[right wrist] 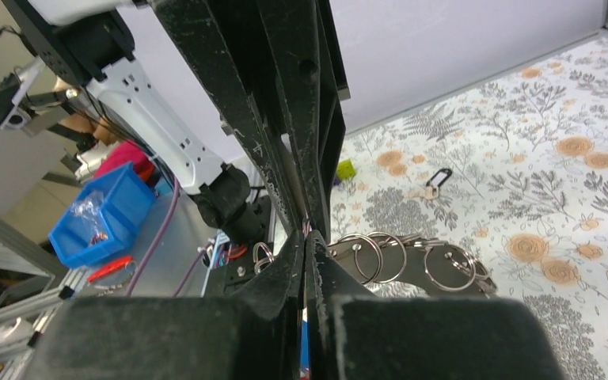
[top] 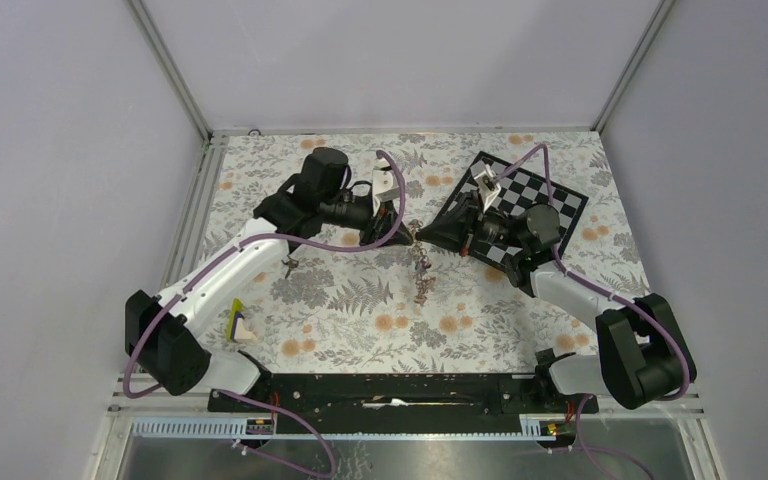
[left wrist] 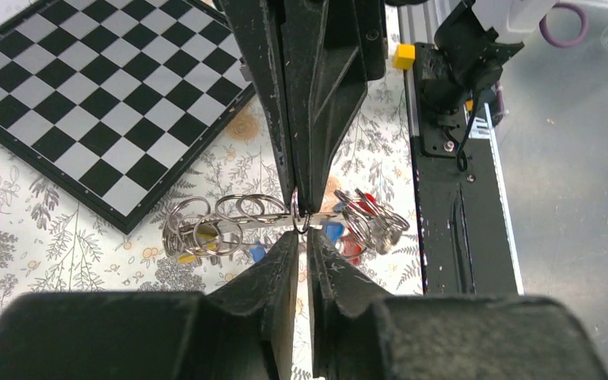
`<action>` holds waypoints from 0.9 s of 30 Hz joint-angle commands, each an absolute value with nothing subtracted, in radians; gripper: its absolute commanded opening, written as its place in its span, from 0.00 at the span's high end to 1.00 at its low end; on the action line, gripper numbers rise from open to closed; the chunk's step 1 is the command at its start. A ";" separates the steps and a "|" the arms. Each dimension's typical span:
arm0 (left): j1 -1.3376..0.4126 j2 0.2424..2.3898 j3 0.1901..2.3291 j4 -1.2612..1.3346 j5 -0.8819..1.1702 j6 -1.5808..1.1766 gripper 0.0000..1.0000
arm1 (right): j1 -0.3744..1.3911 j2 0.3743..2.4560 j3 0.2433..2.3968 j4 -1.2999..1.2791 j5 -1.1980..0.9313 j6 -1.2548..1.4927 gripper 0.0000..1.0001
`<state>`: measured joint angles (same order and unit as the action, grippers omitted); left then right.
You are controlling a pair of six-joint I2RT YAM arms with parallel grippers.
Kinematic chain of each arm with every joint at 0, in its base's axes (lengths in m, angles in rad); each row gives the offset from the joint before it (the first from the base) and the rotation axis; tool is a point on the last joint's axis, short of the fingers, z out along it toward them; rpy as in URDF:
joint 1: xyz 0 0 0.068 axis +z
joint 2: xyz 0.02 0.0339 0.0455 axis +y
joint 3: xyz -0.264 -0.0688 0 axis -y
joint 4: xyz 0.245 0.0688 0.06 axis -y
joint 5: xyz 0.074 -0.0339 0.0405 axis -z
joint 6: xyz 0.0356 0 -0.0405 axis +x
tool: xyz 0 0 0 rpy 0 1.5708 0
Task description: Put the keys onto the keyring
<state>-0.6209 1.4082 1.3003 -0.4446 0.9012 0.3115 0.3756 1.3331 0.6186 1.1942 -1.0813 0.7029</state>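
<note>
Meeting over the table (top: 340, 300), your left pincer (left wrist: 302, 236) and right pincer (right wrist: 307, 241) both clench the keyring (right wrist: 402, 266) between their tips. The keys (top: 421, 272) dangle from it in a bunch.

Floral table (top: 360, 312) carries a chequered board (top: 548, 190) and yellow-white piece (top: 238, 323).

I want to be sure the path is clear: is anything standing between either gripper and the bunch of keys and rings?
Nothing visible does. The left gripper and right gripper meet tip to tip on a small ring, with keys on either side.
</note>
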 commanded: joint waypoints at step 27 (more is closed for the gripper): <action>-0.584 1.356 1.235 -0.178 1.009 0.141 1.00 | 0.368 1.316 0.589 1.386 -1.004 0.751 1.00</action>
